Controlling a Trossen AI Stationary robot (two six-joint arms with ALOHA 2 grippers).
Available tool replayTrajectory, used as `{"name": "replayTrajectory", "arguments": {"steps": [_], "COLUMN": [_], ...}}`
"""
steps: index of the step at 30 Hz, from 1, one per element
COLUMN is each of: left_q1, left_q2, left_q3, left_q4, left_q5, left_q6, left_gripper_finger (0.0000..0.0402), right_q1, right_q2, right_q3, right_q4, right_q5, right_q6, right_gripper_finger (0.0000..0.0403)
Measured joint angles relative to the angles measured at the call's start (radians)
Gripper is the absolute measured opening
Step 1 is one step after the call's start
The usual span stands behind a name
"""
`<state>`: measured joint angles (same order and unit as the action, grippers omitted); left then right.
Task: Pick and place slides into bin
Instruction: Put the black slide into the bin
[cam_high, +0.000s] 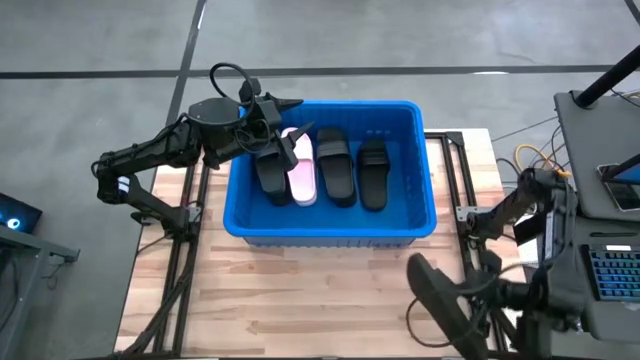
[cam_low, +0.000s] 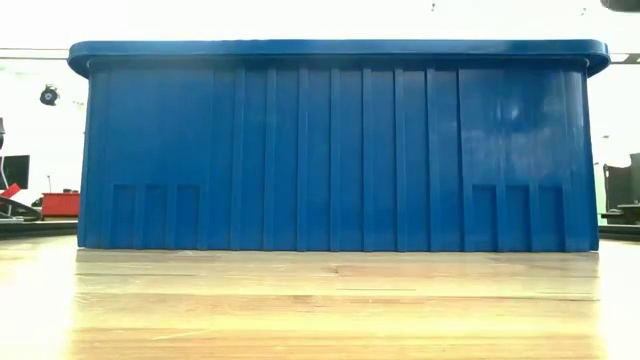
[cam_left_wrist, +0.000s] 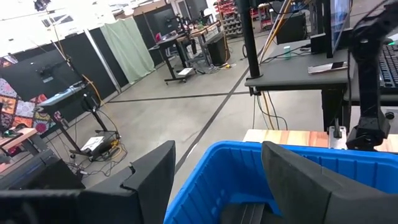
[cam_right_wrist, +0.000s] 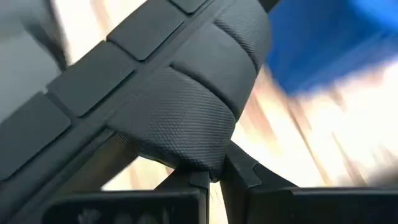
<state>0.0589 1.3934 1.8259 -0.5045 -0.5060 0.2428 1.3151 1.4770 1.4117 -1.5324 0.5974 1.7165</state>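
Left gripper (cam_high: 282, 140) is hanging over the left end of the big bright blue ribbed plastic bin (cam_high: 410, 115), fingers spread apart with nothing between them, right above the slides lying inside. From the left wrist view you can see both dark fingers (cam_left_wrist: 152, 171) wide open over the blue rim.

Right gripper (cam_right_wrist: 208, 171) is down at the near right corner of the wooden slat table (cam_high: 300, 300), and it's clamped onto a black foamy slide (cam_high: 442, 296). The wrist view there shows the textured wide strap pinched between the fingertips, with the sandal sticking out over the tabletop, just beside the bin's near right corner but not touching it.

Inside the bin there are four slides lined up side by side: a black one (cam_high: 272, 172) on the left, a pale pink one (cam_high: 302, 165) right next to it, then two more black ones (cam_high: 335, 168) and (cam_high: 373, 172). All lie flat on the bin floor.

Low view is pretty much just the bin's ribbed front wall filling the picture, sitting flat on the table.
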Motion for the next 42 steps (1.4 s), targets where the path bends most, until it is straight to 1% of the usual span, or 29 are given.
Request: {"name": "replayTrajectory", "arguments": {"steps": [3,5,7,9,13,16,20,22,25,29,32,35,39,42], "left_q1": [0.000,0.000,0.000,0.000,0.000,0.000,0.000,0.000,0.000,0.000,0.000,0.000,0.000,0.000], "left_q2": [0.000,0.000,0.000,-0.001,-0.014,-0.027,-0.054,-0.069,-0.095,-0.124,-0.146,-0.171,-0.203,-0.218], "left_q3": [0.000,0.000,0.000,0.000,-0.001,-0.001,0.003,0.003,0.003,0.003,0.003,0.003,0.003,0.003], "left_q4": [0.000,0.000,0.000,0.000,-0.007,-0.015,-0.056,-0.072,-0.088,-0.092,-0.123,-0.159,-0.188,-0.187], "left_q5": [0.000,0.000,0.000,0.000,-0.001,-0.019,-0.056,-0.079,-0.082,-0.083,-0.084,-0.085,-0.085,-0.085], "left_q6": [0.000,0.000,0.000,0.000,0.000,0.006,0.053,0.057,0.059,0.061,0.061,0.062,0.060,0.052], "left_gripper_finger": [0.0223,0.0223,0.0223,0.0223,0.0223,0.0223,0.0223,0.0223,0.0223,0.0223,0.0223,0.0223,0.0223,0.0223], "right_q1": [-0.021,-0.053,-0.101,-0.172,-0.364,-0.540,-0.797,-0.936,-1.141,-1.370,-1.486,-1.570,-1.640,-1.664], "right_q2": [-0.066,-0.111,-0.150,-0.187,-0.235,-0.256,-0.254,-0.234,-0.185,-0.085,0.008,0.100,0.219,0.287], "right_q3": [0.032,0.055,0.078,0.099,0.156,0.215,0.308,0.353,0.402,0.452,0.491,0.530,0.555,0.548], "right_q4": [-0.010,-0.033,-0.040,-0.040,-0.039,-0.039,-0.037,-0.037,-0.038,-0.040,-0.039,-0.038,-0.037,-0.036], "right_q5": [0.197,0.293,0.340,0.345,0.325,0.262,0.166,0.113,0.014,-0.088,-0.104,-0.101,-0.094,-0.056], "right_q6": [0.013,0.013,-0.033,-0.126,-0.334,-0.493,-0.713,-0.823,-0.978,-1.152,-1.277,-1.384,-1.506,-1.556], "right_gripper_finger": [0.0009,0.0009,0.0009,0.0009,0.0009,0.0009,0.0009,0.0009,0.0009,0.0009,0.0009,0.0009,0.0009,0.0009]}}
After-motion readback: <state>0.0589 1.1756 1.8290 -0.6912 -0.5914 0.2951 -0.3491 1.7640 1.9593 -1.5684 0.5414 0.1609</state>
